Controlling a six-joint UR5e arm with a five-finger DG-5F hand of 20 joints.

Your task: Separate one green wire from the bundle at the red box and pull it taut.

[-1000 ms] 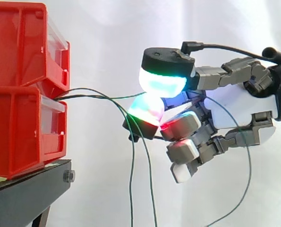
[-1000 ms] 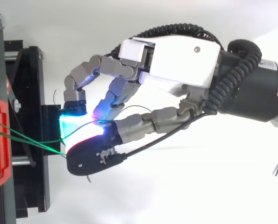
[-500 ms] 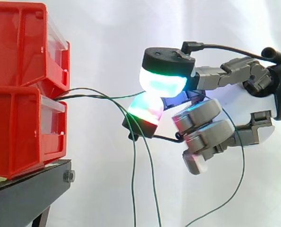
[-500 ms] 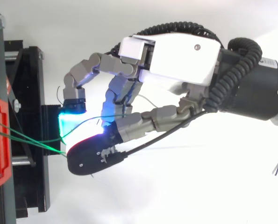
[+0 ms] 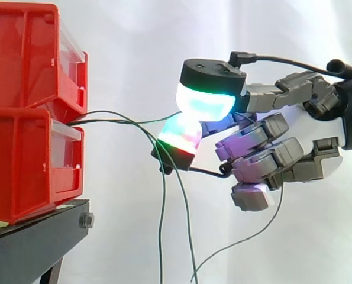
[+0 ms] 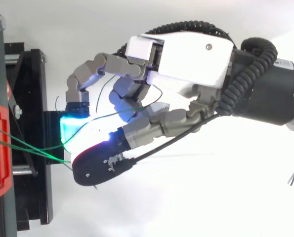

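Red box (image 5: 28, 112) on stand (image 5: 39, 236); green wires leave slot between its tiers. One wire (image 5: 141, 122) runs right from box, nearly level, into pinch between two glowing pads (image 5: 205, 103). Loose wires (image 5: 162, 231) droop just right of box. Hand (image 5: 317, 127) well right of box: two pads clamped on wire, other fingers curled in. I judge separation done, pull in hand. Next: draw hand away from box until slack goes, pinch kept firm.
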